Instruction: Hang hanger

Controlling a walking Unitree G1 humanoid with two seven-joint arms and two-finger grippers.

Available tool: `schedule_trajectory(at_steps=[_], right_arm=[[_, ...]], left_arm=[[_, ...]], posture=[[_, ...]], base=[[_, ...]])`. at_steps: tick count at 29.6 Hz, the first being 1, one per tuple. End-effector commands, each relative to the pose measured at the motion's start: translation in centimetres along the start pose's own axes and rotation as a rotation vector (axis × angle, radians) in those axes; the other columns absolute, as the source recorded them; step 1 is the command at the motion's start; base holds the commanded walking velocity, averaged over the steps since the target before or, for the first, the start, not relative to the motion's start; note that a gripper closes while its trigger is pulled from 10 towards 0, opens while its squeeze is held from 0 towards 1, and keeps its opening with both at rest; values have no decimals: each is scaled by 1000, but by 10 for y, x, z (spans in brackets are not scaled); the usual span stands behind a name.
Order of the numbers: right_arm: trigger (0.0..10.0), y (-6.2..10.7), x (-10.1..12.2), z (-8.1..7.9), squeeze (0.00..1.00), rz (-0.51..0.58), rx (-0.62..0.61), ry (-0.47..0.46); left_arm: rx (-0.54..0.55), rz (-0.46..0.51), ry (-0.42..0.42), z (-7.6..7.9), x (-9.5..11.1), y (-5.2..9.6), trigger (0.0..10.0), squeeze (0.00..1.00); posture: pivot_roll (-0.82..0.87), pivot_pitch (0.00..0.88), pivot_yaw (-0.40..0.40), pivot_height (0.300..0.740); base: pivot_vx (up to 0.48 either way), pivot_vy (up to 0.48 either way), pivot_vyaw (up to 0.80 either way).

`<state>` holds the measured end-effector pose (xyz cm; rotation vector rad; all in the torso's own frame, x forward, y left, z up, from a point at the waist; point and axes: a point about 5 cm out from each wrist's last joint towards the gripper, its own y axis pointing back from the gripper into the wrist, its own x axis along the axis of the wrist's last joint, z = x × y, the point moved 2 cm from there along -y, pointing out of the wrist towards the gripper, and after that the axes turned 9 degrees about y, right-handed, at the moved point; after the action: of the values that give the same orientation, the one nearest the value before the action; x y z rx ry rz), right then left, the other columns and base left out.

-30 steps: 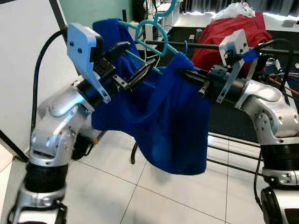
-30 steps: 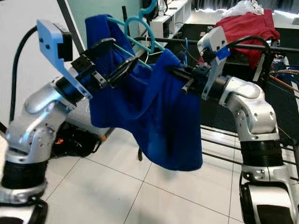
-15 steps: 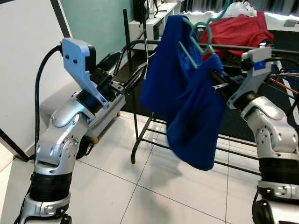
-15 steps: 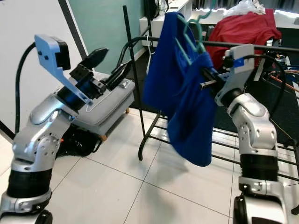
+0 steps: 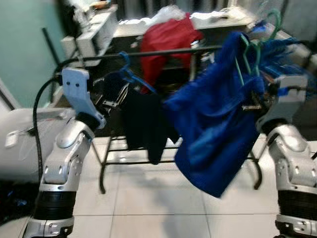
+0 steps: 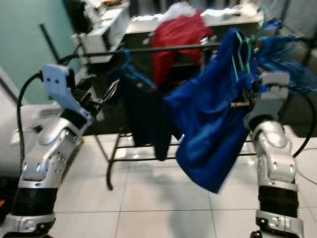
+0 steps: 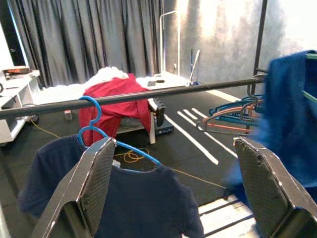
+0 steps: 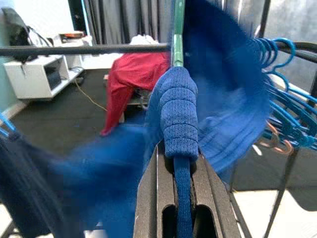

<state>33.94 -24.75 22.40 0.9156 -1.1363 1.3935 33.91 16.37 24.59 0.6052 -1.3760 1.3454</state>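
Right gripper: clamped on the teal plastic hanger through bright blue knit garment.
Left gripper: fingers spread wide, empty, facing black clothes rail.

The garment on the teal-green hanger is bright royal blue, plain, with a ribbed knit edge showing in the right wrist view. Beside it on the black rail hangs a dark navy shirt on a light blue hanger. Behind the rail lies a red cloth. More blue hangers cluster at the rail's end, with an orange-pink one among them. The robot's arms are silver, their fingers black with a fine woven texture. The floor is white tile, the wall pale teal, and the curtains dark grey.
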Motion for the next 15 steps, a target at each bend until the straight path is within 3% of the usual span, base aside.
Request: schedule_trajectory(at_steps=[1, 5, 6, 7, 9, 11, 12, 15], right_arm=[[10000, 5, -9, -22, 0, -38, 79, 16], [10000, 9, -18, -30, 0, -78, 118, 7], [10000, 12, -27, -43, 0, -118, 183, 8], [10000, 12, -27, -43, 0, -118, 183, 8], [10000, 15, -35, -56, 0, -147, 244, 7], [10000, 15, -35, -56, 0, -147, 244, 7], [10000, 14, -37, -59, 0, -144, 238, 4], [10000, 13, -40, -57, 0, -145, 217, 13]], left_arm=[[49, -18, -5, -9, -11, 4, 10000, 0], [65, -23, -9, -11, -15, 4, 10000, 0], [112, -37, -25, -19, -20, 6, 10000, 0], [112, -37, -25, -19, -20, 6, 10000, 0], [193, -57, -42, -34, -28, 10, 10000, 0], [193, -57, -42, -34, -28, 10, 10000, 0], [240, -71, -36, -42, -34, 16, 10000, 0], [271, -88, -11, -49, -41, 25, 10000, 0]], posture=[[-174, 76, 64, 740], [-179, 76, 65, 740], [-184, 74, 67, 740], [-184, 74, 67, 740], [-184, 73, 66, 740], [-184, 73, 66, 740], [-182, 68, 63, 740], [-177, 68, 56, 740]], base=[[0, 0, 0], [0, 0, 0], [0, 0, 0], [0, 0, 0], [0, 0, 0], [0, 0, 0], [0, 0, 0], [0, 0, 0]])
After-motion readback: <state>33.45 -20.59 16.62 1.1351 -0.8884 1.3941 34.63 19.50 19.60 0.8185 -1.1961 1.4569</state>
